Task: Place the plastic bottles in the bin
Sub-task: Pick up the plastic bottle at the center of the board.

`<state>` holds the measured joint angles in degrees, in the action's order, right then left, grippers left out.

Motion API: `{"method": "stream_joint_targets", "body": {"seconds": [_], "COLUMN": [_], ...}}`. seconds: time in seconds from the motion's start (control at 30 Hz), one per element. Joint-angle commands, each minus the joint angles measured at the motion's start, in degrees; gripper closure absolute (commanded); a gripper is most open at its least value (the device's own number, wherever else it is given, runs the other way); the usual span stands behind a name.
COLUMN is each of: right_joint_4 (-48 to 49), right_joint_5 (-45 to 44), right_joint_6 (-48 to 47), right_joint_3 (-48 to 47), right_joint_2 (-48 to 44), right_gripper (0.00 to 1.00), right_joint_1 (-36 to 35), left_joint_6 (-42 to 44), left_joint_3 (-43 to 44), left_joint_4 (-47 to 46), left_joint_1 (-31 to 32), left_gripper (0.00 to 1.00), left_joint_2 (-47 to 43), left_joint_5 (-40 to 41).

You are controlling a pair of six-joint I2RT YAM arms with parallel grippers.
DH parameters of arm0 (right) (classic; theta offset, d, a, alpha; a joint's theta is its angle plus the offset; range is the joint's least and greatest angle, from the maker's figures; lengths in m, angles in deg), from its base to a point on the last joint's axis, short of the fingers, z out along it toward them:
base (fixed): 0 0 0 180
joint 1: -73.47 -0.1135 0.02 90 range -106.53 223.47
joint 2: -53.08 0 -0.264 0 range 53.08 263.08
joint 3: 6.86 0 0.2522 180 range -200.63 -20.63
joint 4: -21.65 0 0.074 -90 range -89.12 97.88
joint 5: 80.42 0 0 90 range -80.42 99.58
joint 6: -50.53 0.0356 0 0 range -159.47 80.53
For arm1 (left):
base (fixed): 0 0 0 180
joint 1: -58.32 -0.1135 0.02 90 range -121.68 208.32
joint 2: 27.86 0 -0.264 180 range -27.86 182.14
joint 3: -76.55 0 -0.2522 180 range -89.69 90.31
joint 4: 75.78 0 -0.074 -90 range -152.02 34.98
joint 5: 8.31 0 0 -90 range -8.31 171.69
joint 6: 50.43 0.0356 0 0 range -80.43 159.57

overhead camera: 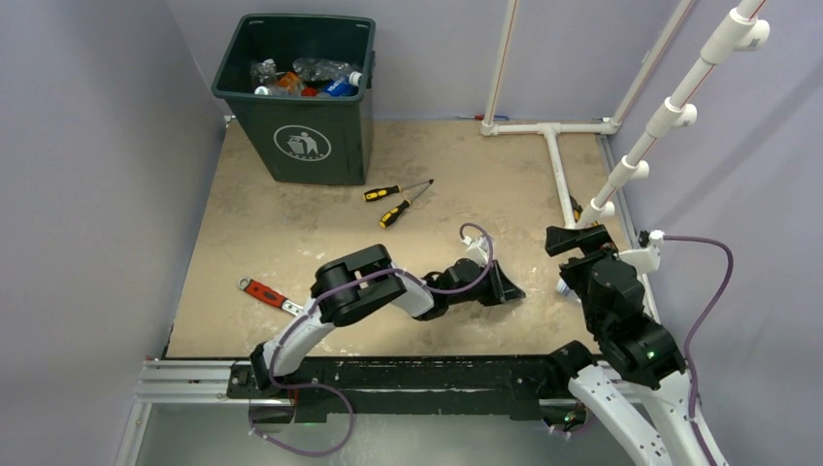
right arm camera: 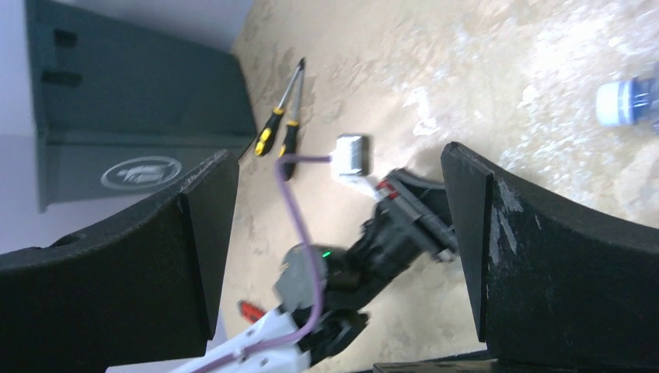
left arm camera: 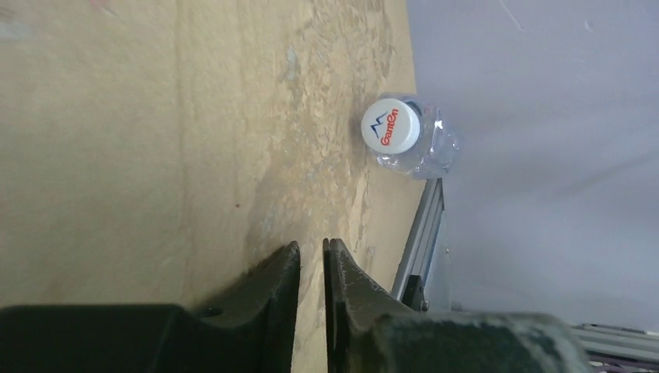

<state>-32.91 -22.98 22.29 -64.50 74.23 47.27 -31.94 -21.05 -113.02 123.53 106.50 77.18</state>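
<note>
Left claw (left arm camera: 311, 250) is slightly open with nothing in it, low over the tan table (overhead camera: 291, 233). Far back on that side stands the green bin (overhead camera: 301, 146), with many bottles (overhead camera: 311, 78) inside. Just ahead of the left claw, one clear bottle (left arm camera: 412, 140) with a white cap lies at the right edge of the table, and nothing touches it. Near that bottle, the right claw (right arm camera: 338, 155) is wide open and holds nothing.
</note>
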Motion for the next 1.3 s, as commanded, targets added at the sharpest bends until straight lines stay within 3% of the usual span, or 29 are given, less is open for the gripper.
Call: {"method": "stream_joint_targets", "body": {"seconds": [0.0, 0.1, 0.3, 0.5, 0.63, 0.73, 0.97, 1.27], "right_joint_4": [-4.7, -5.1, -13.5, -25.2, -27.8, -27.8, -27.7, -24.4], "right_joint_5": [-5.5, -5.8, -10.3, -11.5, -10.0, -9.5, -14.9, -18.4], "right_joint_6": [-1.2, -0.2, 17.3, 37.3, 44.1, 48.4, 52.3, 44.6], "right_joint_3": [-1.9, -1.5, 0.8, 3.1, 3.3, 4.3, 5.4, 2.9], "right_joint_2": [4.4, 9.2, 15.8, 25.4, 34.5, 35.5, 36.8, 40.5], "right_gripper": [0.01, 0.01, 0.01, 0.01, 0.01, 0.01, 0.01, 0.01], "right_joint_1": [-0.1, -0.1, -0.1, 0.0, 0.0, 0.1, 4.8, 18.8], "left_joint_6": [9.7, 13.6, 16.1, 13.3, 11.8, 10.9, 8.4, 8.0], "left_joint_3": [-5.2, -10.2, -20.7, -29.0, -33.4, -36.0, -40.0, -40.9], "left_joint_4": [1.8, 3.6, 6.2, 10.8, 13.4, 15.0, 18.4, 18.6], "left_joint_1": [-1.9, -1.9, -1.8, -1.8, -1.8, -1.8, -1.8, -1.8], "left_gripper": [0.78, 0.67, 0.54, 0.37, 0.28, 0.24, 0.18, 0.18], "left_joint_2": [-11.2, -17.8, -29.2, -37.6, -42.3, -45.5, -50.9, -52.3], "left_joint_5": [4.3, 8.6, 15.3, 21.7, 24.7, 26.7, 30.4, 29.5]}}
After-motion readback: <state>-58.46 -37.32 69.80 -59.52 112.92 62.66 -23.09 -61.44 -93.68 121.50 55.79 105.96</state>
